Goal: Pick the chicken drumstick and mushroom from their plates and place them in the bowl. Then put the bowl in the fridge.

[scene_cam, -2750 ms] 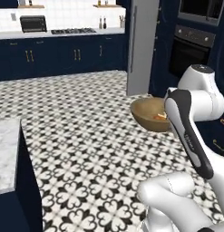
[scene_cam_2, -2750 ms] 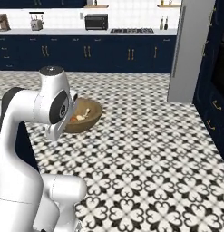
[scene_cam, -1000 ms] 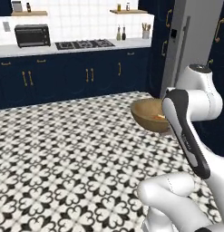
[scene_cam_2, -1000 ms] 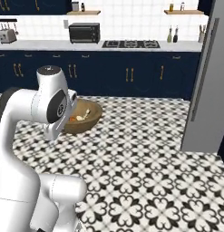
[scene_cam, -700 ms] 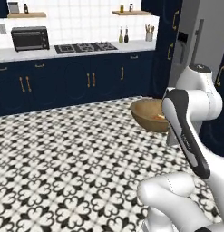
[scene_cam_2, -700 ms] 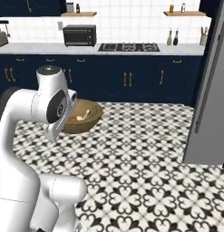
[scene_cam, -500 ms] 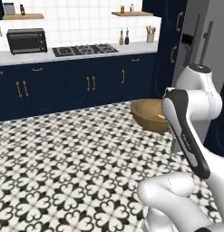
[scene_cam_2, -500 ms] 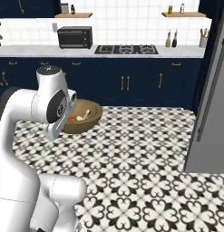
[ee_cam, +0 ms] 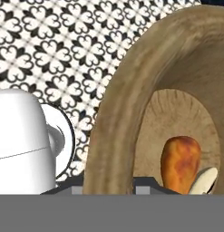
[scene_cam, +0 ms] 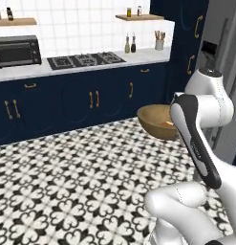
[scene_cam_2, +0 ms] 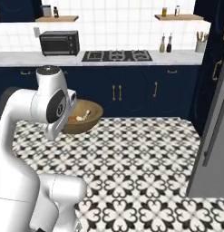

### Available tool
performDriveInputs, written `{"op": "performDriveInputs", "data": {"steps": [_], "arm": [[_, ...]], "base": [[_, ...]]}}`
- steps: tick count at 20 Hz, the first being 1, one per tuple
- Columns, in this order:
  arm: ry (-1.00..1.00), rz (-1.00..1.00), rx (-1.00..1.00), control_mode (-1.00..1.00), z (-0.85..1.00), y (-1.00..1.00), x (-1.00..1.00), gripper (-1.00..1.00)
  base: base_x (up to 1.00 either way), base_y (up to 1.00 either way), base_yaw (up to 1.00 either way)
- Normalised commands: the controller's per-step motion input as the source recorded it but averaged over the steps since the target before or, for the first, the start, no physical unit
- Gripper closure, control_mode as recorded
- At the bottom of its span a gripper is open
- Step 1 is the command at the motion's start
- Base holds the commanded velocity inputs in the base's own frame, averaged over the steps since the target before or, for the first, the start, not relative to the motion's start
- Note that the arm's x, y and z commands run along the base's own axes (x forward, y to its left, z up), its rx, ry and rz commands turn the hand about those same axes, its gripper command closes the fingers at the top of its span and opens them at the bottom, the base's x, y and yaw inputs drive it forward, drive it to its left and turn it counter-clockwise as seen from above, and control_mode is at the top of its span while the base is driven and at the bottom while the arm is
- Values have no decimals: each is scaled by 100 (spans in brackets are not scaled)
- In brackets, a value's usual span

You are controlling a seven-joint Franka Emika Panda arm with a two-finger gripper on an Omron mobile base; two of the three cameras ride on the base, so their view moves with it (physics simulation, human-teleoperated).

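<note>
My gripper (ee_cam: 109, 186) is shut on the near rim of the deep wooden bowl (ee_cam: 127, 108), with a fingertip on either side of the wall. The bowl (scene_cam: 156, 122) hangs in the air in front of the arm, above the patterned floor, and the right base view has it (scene_cam_2: 86, 121) just past the gripper at the arm's end. Inside lie the golden-brown chicken drumstick (ee_cam: 180, 163) and, touching it, the pale mushroom (ee_cam: 202, 180). The grey fridge (scene_cam: 228, 72) stands close on the right, its door edge (scene_cam_2: 214, 136) rising at the right border. The plates are out of view.
Navy cabinets with brass handles (scene_cam_2: 131, 93) run along the back under a white counter with a gas hob (scene_cam_2: 116, 55) and a black toaster oven (scene_cam: 16, 50). Bottles and a utensil pot (scene_cam: 159, 44) stand near the fridge. Tiled floor (scene_cam_2: 145, 163) lies open ahead.
The whole scene has shifted as the base moved: the back counter slid left and came closer, and the fridge stays at the right. The bowl keeps its place in the gripper.
</note>
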Motion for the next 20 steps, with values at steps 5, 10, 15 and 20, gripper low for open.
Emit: {"op": "performDriveInputs", "data": {"steps": [5, 10, 15, 20], "arm": [[0, 0, 0, 100, 0, 0, 0, 100], [0, 0, 0, 100, 0, 0, 0, 100], [0, 0, 0, 100, 0, 0, 0, 100], [0, 0, 0, 100, 0, 0, 0, 100]], "base": [[100, 52, -32], [92, 65, -55], [73, 65, -68], [72, 64, -69]]}}
